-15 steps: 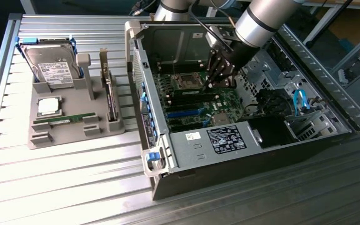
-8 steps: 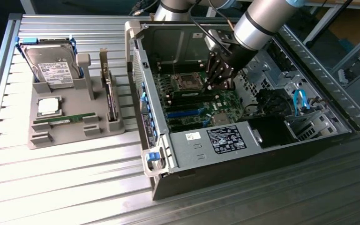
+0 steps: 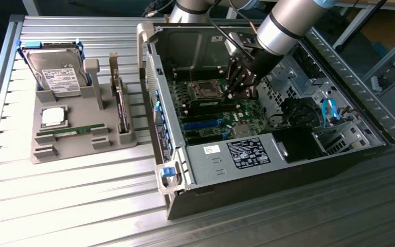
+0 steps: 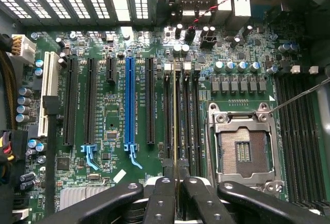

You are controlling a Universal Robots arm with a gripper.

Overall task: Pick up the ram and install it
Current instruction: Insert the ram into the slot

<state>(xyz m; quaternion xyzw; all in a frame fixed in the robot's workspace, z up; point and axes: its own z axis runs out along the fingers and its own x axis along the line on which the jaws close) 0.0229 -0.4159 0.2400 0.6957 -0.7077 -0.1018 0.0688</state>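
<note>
Pincer: the pincer (image 4: 176,183) (image 3: 242,91) is seen lowered inside the open computer case (image 3: 183,51), just above the motherboard (image 4: 113,105).
Pincer state: the black fingers (image 4: 161,198) are closed on the ram (image 4: 175,121), which is gripped at one end by its flat faces.
Ram position: the ram is seen edge-on as a narrow pale line, held in line with the black memory slots (image 4: 192,116). Whether it is seated in a slot cannot be told.
Slot location: the memory slots lie between the processor socket (image 4: 242,152) (image 3: 205,90) and the long expansion slots, one of which is the blue slot (image 4: 129,100).
Processor socket: its metal frame is closed and its centre is bare.
Arm: the silver arm (image 3: 287,25) is angled down into the case from the upper edge of the exterior view.
Case interior: a silver-grey metal part (image 3: 249,152) with a dark label is noted at the near end of the case.
Tray: a grey tray (image 3: 81,149) is set on the worktop (image 3: 81,206), at the exterior view's left of the case.
Tray contents: a hard drive (image 3: 57,77), a square processor chip (image 3: 53,116) and a second green stick (image 3: 70,131) are recorded on it, all well apart from the pincer.
</note>
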